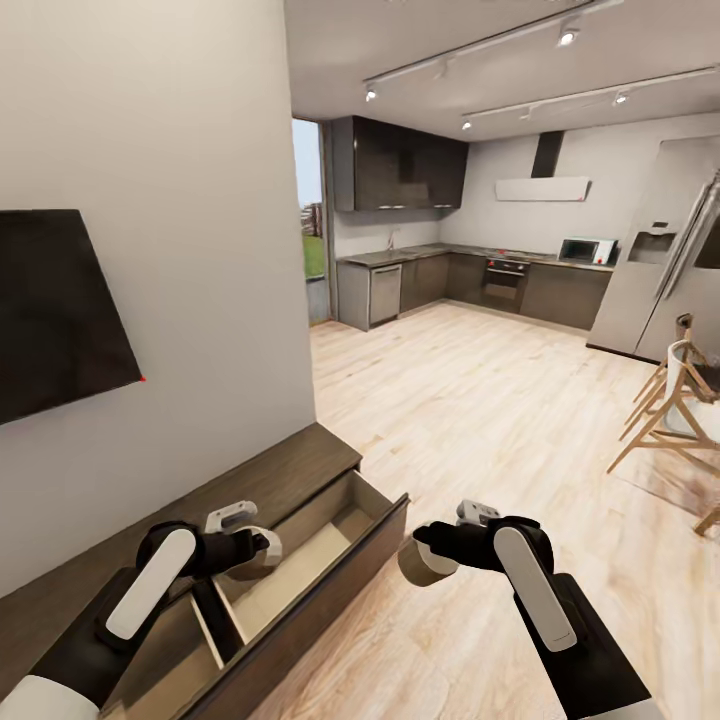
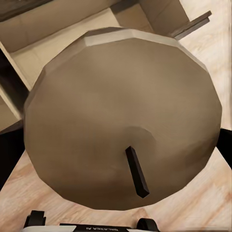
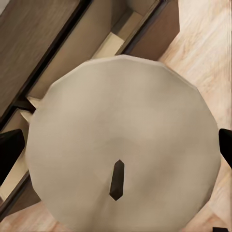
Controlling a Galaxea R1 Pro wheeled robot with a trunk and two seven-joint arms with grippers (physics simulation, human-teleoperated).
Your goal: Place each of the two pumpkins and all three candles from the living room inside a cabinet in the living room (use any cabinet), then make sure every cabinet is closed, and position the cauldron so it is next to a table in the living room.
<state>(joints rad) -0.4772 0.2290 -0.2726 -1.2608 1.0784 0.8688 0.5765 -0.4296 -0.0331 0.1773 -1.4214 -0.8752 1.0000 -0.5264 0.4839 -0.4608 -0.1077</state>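
Holding one candle (image 1: 252, 553) in the left gripper (image 1: 262, 548) over the cabinet's (image 1: 300, 470) open drawer (image 1: 335, 525); right gripper (image 1: 425, 558) clamps a second candle (image 1: 424, 563) just outside the drawer front, above floor. Risk: releasing there drops it outside the cabinet

A pale beige wall (image 1: 190, 200) runs along the left, and a flat black screen (image 1: 55, 310) hangs on it. Light wood plank flooring (image 1: 480, 400) stretches toward an open kitchen at the far end. There, dark cabinets (image 1: 400, 165) hang above a grey counter (image 1: 420, 253), which holds a built-in oven (image 1: 505, 283) and a microwave (image 1: 587, 250). A white range hood (image 1: 542, 188) sits on the back wall. A tall steel refrigerator (image 1: 665, 260) stands at the right, near wooden chairs (image 1: 675, 410). Daylight comes through a narrow glazed opening (image 1: 311, 215), and track spotlights (image 1: 568, 36) shine on the ceiling.
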